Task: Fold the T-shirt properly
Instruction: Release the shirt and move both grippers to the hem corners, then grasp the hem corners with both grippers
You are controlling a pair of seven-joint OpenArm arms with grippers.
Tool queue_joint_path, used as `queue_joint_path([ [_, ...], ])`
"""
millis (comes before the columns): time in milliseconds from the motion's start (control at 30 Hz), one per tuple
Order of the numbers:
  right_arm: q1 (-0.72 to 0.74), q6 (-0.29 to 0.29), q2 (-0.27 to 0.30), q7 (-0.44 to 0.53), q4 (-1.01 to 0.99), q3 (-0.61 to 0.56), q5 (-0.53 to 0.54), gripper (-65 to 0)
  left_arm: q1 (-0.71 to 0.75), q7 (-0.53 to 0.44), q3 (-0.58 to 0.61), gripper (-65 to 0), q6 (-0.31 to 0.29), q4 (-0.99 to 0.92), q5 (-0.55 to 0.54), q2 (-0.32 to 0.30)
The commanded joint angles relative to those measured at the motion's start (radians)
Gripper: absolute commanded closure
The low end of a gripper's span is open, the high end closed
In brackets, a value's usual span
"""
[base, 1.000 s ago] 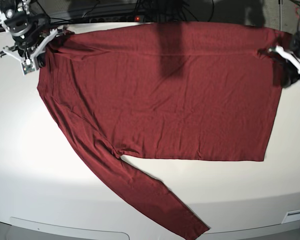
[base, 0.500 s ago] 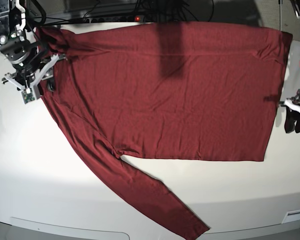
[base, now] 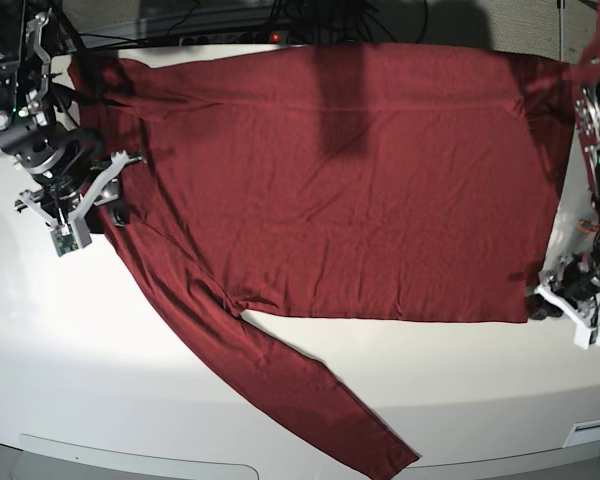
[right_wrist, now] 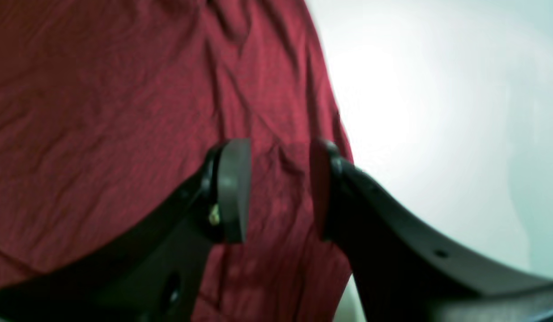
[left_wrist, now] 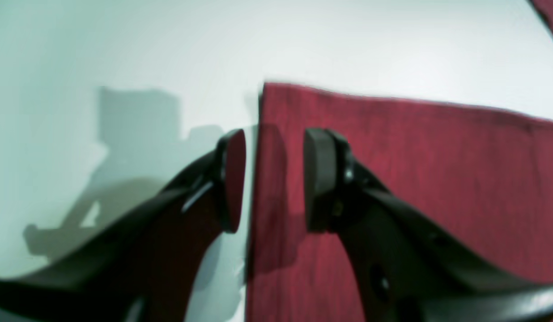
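**Operator:** What are my two claws doing?

**Spotter:** Your left gripper point(left_wrist: 274, 179) has its jaws parted with a clear gap and nothing between them. In its wrist view one finger hangs over the bare white table point(left_wrist: 124, 53), the other over red cloth, so the pair straddles a straight edge of the T-shirt point(left_wrist: 415, 179) close to a square corner. In the base view that gripper point(base: 555, 305) sits right at the shirt's lower corner on that view's right side.

**Operator:** And the right one?

**Spotter:** Your right gripper point(right_wrist: 278, 192) is likewise spread apart and empty. Both fingers stand over wrinkled red knit, with the cloth's edge and the table just beyond the outer finger. Whether the left claw's tips touch the fabric, you can't tell from these views; the right claw is well above it. In the base view it point(base: 105, 205) is at the shirt's side on that view's left.

**Operator:** Where is the shirt itself?

**Spotter:** The T-shirt point(base: 360, 190) lies spread flat across the far half of the table point(base: 460, 380), one long sleeve running diagonally toward the near edge. No bin, tray or other container shows in your views; the shirt rests straight on the tabletop.
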Motion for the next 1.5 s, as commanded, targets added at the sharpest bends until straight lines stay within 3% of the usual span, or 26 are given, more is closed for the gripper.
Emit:
queue_joint_path([
  [0, 0.013, 0.000, 0.014, 0.014, 0.016, 0.007, 0.011, -22.6, -0.050, -0.054, 0.011, -21.1, 0.019, -0.025, 0.012, -0.018],
  [200, 0.015, 0.000, 0.013, 0.010, 0.016, 0.007, 0.010, -22.6, -0.118, -0.222, 0.084, -21.1, 0.055, -0.185, 0.132, -0.013],
  [467, 0.015, 0.000, 0.013, 0.002, 0.016, 0.007, 0.010, -22.6, -0.083, -0.219, 0.105, -21.0, 0.069, -0.188, 0.132, -0.009],
  [767, 0.015, 0.000, 0.014, -0.003, 0.016, 0.007, 0.010, -22.6, -0.032, -0.196, 0.105, -20.9, 0.069, -0.187, 0.132, 0.042],
  [867, 0.015, 0.000, 0.014, -0.003, 0.016, 0.007, 0.010, -22.6, -0.032, -0.176, 0.105, -17.3, 0.068, -0.187, 0.131, 0.061],
  [1100, 0.018, 0.000, 0.014, 0.007, 0.016, 0.007, 0.010, -22.5, -0.032, -0.172, 0.105, -0.9, 0.069, -0.187, 0.128, 0.066],
  [1467, 0.138, 0.009, 0.014, 0.127, -0.050, -0.001, 0.023, -22.5, -0.032, -0.223, 0.105, 0.0, 0.072, -0.187, 0.000, 0.039],
])
